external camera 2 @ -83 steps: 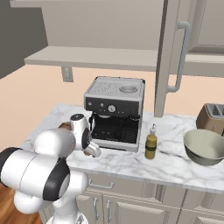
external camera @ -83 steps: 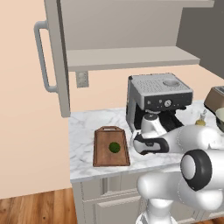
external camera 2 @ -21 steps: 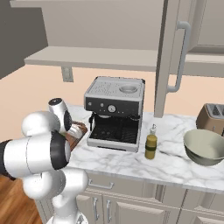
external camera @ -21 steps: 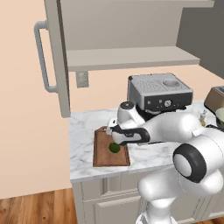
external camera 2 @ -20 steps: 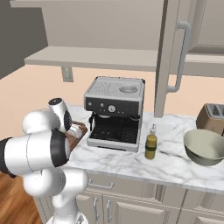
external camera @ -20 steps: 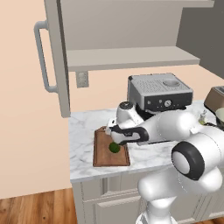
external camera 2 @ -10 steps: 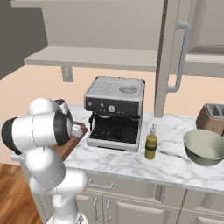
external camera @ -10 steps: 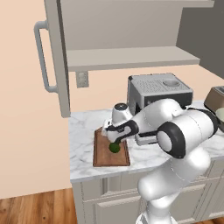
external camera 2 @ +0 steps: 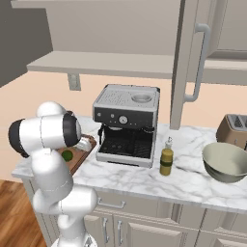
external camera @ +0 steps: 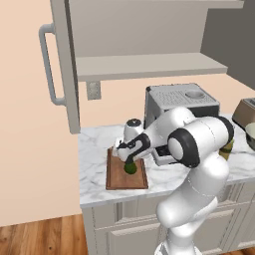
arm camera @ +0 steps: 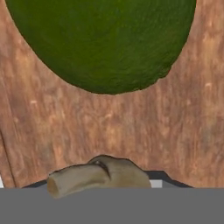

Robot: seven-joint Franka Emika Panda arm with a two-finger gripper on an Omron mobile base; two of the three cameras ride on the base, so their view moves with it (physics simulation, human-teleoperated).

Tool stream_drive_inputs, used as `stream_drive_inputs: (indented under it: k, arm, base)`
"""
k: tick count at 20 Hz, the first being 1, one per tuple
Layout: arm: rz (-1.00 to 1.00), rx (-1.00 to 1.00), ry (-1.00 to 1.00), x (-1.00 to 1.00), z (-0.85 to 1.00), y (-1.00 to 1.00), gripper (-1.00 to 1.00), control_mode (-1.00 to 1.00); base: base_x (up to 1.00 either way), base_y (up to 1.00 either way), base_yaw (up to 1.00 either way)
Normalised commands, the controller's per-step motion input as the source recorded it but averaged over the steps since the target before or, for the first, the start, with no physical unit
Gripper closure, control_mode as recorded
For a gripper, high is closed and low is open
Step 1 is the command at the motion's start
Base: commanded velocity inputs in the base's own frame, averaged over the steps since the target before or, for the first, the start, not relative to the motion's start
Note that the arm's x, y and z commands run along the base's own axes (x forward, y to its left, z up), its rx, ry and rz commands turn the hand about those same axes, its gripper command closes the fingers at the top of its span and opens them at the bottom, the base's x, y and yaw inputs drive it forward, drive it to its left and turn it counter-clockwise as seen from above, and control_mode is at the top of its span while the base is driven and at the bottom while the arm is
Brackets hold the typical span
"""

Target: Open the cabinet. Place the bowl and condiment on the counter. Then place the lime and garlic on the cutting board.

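In the hand view the tan garlic [arm camera: 99, 176] sits at the gripper's tip, just above the dark wooden cutting board [arm camera: 109, 127], with the big green lime [arm camera: 100, 39] lying right in front of it. From the left base view my gripper [external camera: 126, 158] hangs low over the cutting board [external camera: 118, 178], shut on the garlic, right beside the lime [external camera: 131, 169]. The cabinet [external camera: 64, 64] door stands open. On the white marble counter [external camera 2: 193, 178] stand the yellow-olive condiment [external camera 2: 166, 157] and the wide grey bowl [external camera 2: 226, 161].
A silver coffee machine [external camera 2: 128, 123] stands right of the board, close behind my arm. A toaster [external camera 2: 234, 130] sits at the far right behind the bowl. The open cabinet door [external camera 2: 190, 62] hangs above the counter. A shelf [external camera: 144, 64] runs overhead.
The arm has swung left from the coffee machine to the cutting board and come down beside the lime. The lime, bowl and condiment have stayed put.
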Motion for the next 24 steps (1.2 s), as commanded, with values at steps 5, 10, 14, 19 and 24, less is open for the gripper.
stream_drive_inputs:
  k: [5, 10, 14, 19, 24]
  arm:
    - [0.05, 0.0, 0.0, 0.12, -0.07, 0.05, -1.0, -1.0]
    - [0.01, 0.0, -0.01, 0.0, 0.02, 0.0, -1.0, -1.0]
    - [0.0, 0.0, -0.01, -0.06, 0.1, 0.0, -1.0, -1.0]
    - [0.0, 0.0, -0.02, -0.09, 0.27, 0.0, -1.0, -1.0]
    - [0.0, -0.02, -0.01, -0.07, 0.4, 0.0, -1.0, -1.0]
  base:
    - [0.0, 0.0, 0.0]
    - [0.0, 0.0, 0.0]
    - [0.0, 0.0, 0.0]
    - [0.0, 0.0, 0.0]
    - [0.0, 0.0, 0.0]
